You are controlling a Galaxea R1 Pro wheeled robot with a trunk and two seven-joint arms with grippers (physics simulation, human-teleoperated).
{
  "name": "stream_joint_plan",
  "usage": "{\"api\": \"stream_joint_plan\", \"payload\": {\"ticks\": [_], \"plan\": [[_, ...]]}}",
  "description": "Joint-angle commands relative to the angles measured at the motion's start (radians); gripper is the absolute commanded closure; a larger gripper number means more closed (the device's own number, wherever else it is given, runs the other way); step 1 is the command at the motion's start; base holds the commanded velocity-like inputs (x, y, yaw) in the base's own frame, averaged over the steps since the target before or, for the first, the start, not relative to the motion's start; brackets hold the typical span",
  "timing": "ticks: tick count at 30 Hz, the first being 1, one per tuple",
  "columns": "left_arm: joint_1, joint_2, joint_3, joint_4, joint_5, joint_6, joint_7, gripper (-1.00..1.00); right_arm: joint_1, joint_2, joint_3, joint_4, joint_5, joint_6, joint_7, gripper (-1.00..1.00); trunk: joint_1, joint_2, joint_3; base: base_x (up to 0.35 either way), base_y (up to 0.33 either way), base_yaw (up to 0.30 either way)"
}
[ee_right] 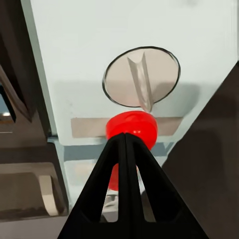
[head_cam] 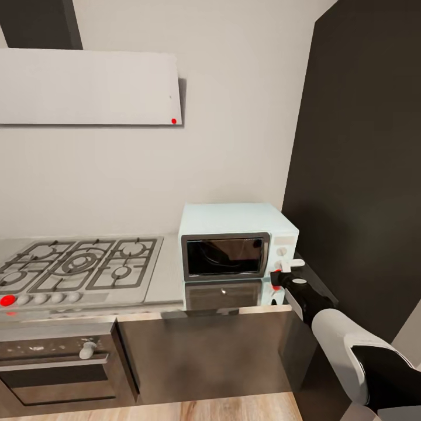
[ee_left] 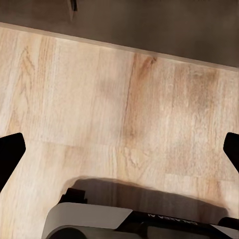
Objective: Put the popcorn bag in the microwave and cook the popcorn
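Note:
The pale blue-mint microwave (head_cam: 234,234) stands on the grey countertop (head_cam: 169,275) with its dark glass door (head_cam: 225,256) closed. My right gripper (head_cam: 277,279) is at the lower right of its control panel. In the right wrist view its fingers (ee_right: 119,164) are shut together, with their tips (ee_right: 125,137) against the round red light (ee_right: 137,124), just under a white knob (ee_right: 141,77). My left gripper (ee_left: 119,149) hangs open over the wood floor (ee_left: 119,89) with nothing between its fingers (ee_left: 10,154). The popcorn bag is out of view.
A gas hob (head_cam: 76,266) lies left of the microwave, with a steel oven (head_cam: 52,362) below it and a range hood (head_cam: 88,88) above. A tall dark cabinet (head_cam: 362,175) rises to the right of the microwave. Dark cabinet fronts (head_cam: 204,351) face me.

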Motion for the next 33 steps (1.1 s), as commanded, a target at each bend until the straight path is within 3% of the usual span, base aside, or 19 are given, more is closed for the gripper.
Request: {"api": "stream_joint_plan", "payload": {"ticks": [1,33], "plan": [[-0.001,-0.001,0.006,0.0,0.001,-0.002,-0.005,-1.0,0.0,0.001,-0.006,-0.002,0.01,0.006,0.0,1.0,0.0,-0.001,-0.002,0.0,0.0,0.0],[-0.002,-0.001,0.006,0.0,-0.001,-0.002,-0.005,-1.0,0.029,-0.003,0.003,0.04,0.014,-0.017,0.0,1.0,0.0,-0.001,-0.002,0.035,0.0,0.0]]}}
